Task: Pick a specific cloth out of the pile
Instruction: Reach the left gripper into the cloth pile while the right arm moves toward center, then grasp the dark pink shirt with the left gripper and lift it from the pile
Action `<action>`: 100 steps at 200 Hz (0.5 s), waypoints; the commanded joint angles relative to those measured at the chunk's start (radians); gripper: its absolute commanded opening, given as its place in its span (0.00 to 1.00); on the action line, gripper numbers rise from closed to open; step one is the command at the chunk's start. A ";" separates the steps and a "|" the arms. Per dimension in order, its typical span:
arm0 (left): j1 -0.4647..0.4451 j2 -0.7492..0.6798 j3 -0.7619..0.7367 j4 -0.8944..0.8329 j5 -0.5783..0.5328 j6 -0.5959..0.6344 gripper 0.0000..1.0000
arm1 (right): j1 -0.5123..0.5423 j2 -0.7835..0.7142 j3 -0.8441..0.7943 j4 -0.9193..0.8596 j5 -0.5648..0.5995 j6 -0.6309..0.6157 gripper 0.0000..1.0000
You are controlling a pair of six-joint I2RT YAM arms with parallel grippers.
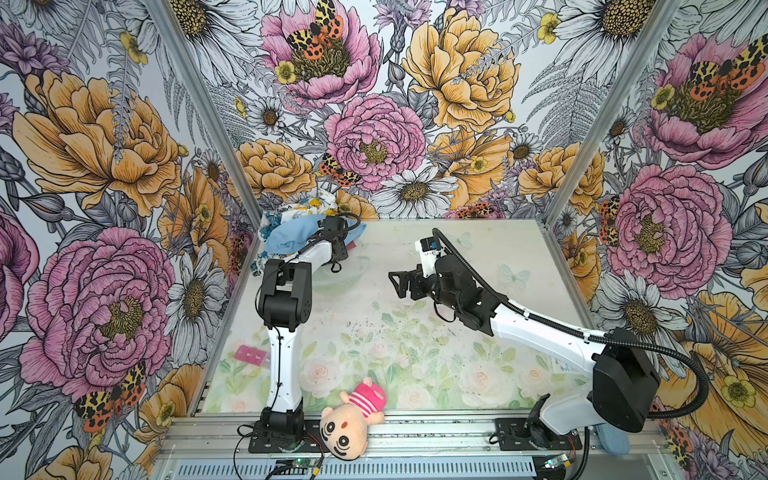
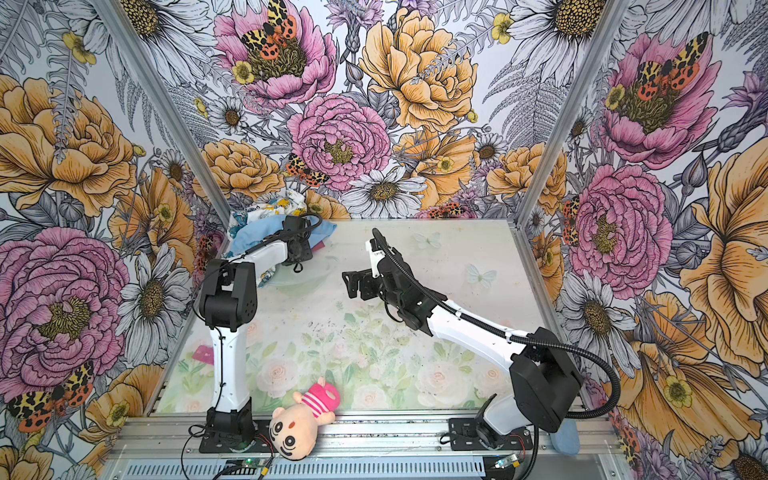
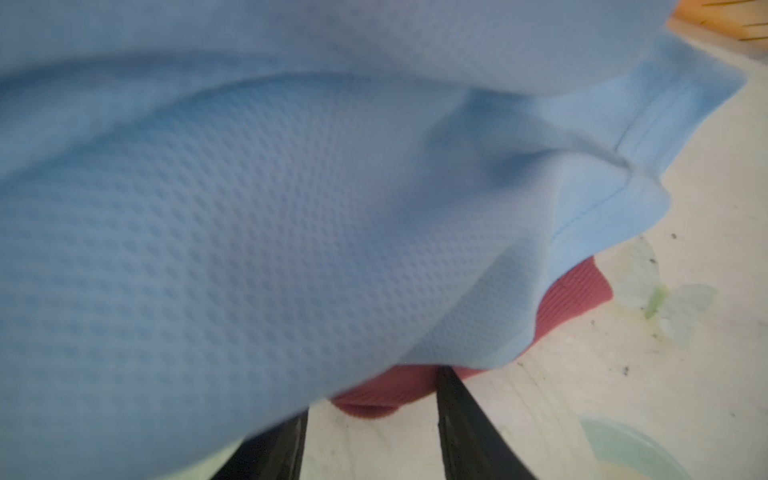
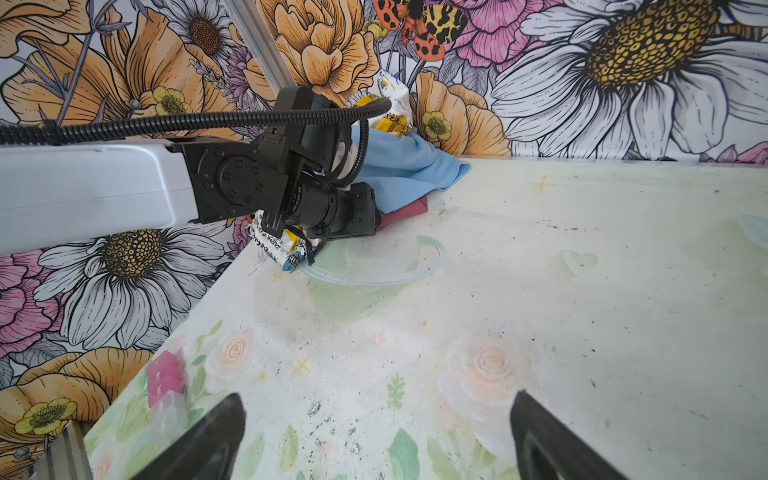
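Observation:
The pile (image 1: 307,224) sits in the far left corner, a light blue cloth (image 1: 291,237) (image 4: 407,158) lying over white printed fabrics (image 1: 316,205). The cloth (image 3: 569,295) (image 4: 409,210), plain dusty red, pokes out from under the blue cloth's (image 3: 291,208) near edge. My left gripper (image 3: 374,392) is pushed in at that edge. Its jaws stand apart, with the red hem and bare table between them. One fingertip is hidden under the blue cloth. The other fingertip (image 3: 446,382) overlaps the red hem. My right gripper (image 1: 394,284) (image 4: 378,395) hovers open and empty over mid-table.
A pale round print on the table top lies just in front of the pile. A pink box (image 1: 249,355) sits by the left wall. A plush doll (image 1: 353,415) lies on the front rail. Flowered walls close in the left, back and right.

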 commanded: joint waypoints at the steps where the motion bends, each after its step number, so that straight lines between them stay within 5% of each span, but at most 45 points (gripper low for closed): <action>1: 0.010 0.027 0.047 -0.031 -0.012 -0.013 0.47 | -0.004 0.013 0.019 -0.002 0.016 -0.019 0.99; 31: 0.026 0.039 0.065 -0.032 0.009 -0.029 0.31 | -0.007 0.009 0.020 -0.011 0.015 -0.021 1.00; 58: 0.031 0.015 0.053 -0.030 0.025 -0.019 0.00 | -0.007 -0.006 0.009 -0.037 0.020 -0.022 1.00; 100: 0.027 -0.167 -0.019 -0.030 -0.017 0.032 0.00 | -0.007 -0.053 -0.028 -0.045 0.026 -0.007 0.99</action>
